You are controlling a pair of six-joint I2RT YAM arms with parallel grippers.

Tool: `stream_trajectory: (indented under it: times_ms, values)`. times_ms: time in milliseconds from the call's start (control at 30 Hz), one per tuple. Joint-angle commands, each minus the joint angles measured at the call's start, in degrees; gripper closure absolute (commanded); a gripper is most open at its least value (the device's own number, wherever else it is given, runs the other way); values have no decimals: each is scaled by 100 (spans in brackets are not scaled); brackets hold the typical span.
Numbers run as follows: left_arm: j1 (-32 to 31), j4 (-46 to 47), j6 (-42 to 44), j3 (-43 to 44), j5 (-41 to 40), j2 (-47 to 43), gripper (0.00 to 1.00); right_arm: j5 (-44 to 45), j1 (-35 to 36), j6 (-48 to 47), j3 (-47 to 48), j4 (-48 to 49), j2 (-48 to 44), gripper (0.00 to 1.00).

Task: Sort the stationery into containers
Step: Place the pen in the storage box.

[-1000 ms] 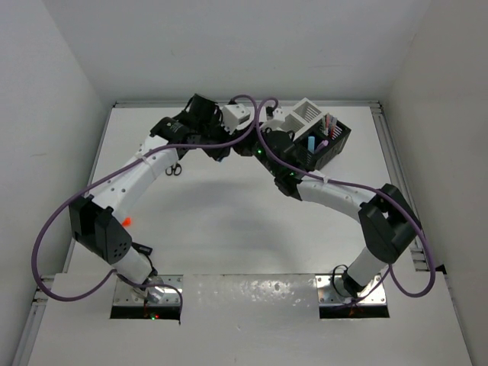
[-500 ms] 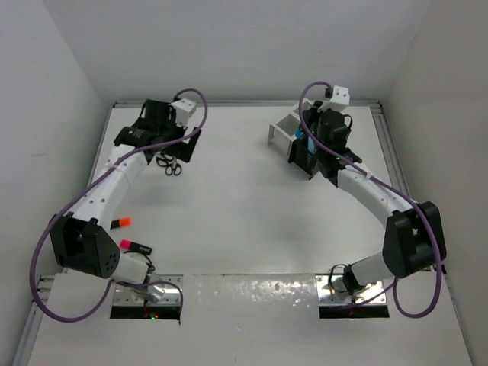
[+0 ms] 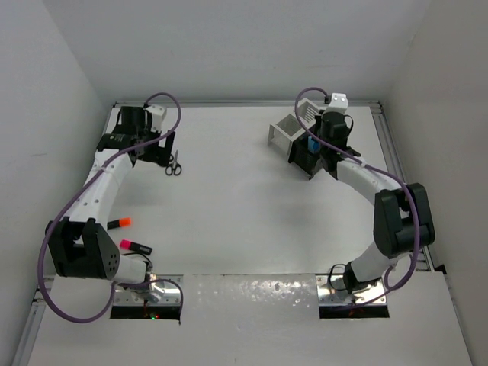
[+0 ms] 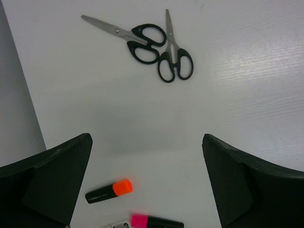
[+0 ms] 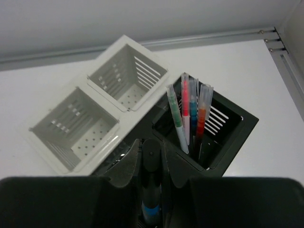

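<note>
- Right gripper [image 5: 151, 164]: jaws drawn in tight on a blue highlighter [image 5: 151, 209], held upright with its blue end pointing down toward the containers. An upright hold suits a straight drop into a narrow cell.
- Position: in the right wrist view the highlighter hangs over the near corner of the black box [image 5: 237, 128], where it joins the white box [image 5: 71, 156]. I cannot tell whether its tip is inside a compartment or just above the rim.
- Black box, far compartment: thin pens [image 5: 190, 114] stand upright, leaning together. The white box's two visible cells show only their perforated floors.
- Left gripper [image 4: 146, 142]: jaws spread wide, nothing between them, hovering above the table [image 4: 247, 95] at the far left.
- Below and ahead of it lie two pairs of scissors [image 4: 156, 47], handles touching, blades fanned apart. Judgement: the open stance and downward view suggest it is lining up a pick here.
- An orange highlighter [image 4: 109, 190] and a pink highlighter [image 4: 156, 222] lie flat closer to the left arm's base, well apart from the containers.
- Progress, as judged: pens sorted; scissors and two highlighters remain on the table.
- Risk: overlapping scissor handles may come up together or slip.
</note>
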Motion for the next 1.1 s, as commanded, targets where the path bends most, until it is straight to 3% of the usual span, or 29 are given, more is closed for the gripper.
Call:
stream_trajectory:
  times_ms: [0,233,367,467,567,700,833,1067]
  values:
    - [193,74,-155,-61,-119,-139,0,-5,-29,-263,109,412,190,100]
    - [457,47,-155,-202,-181,-130,0,83,-38,-298,-182,633,375,99]
    - [614,-180,-33,-281,-365,62,0,-40,-38,-149,-331,537,208,44]
    - [842,-400,572,-412,-523,230,0,-75,-21,-70,-393,484,-90,32]
    - [1124,-646,1600,-693,-759,335,1,-250,58,-96,-358,335,-451,29]
    - [1563,-963,2865,-1150,-1498,458,12,-602,382,-499,-349,37,-1012,26]
    - [2045,-1279,3604,-1361,-1448,616,17,-1056,795,-658,-567,-122,-1425,25]
    - [2118,-922,4125,-1801,-1157,705,19,-1227,1148,-676,-612,-369,-1567,25]
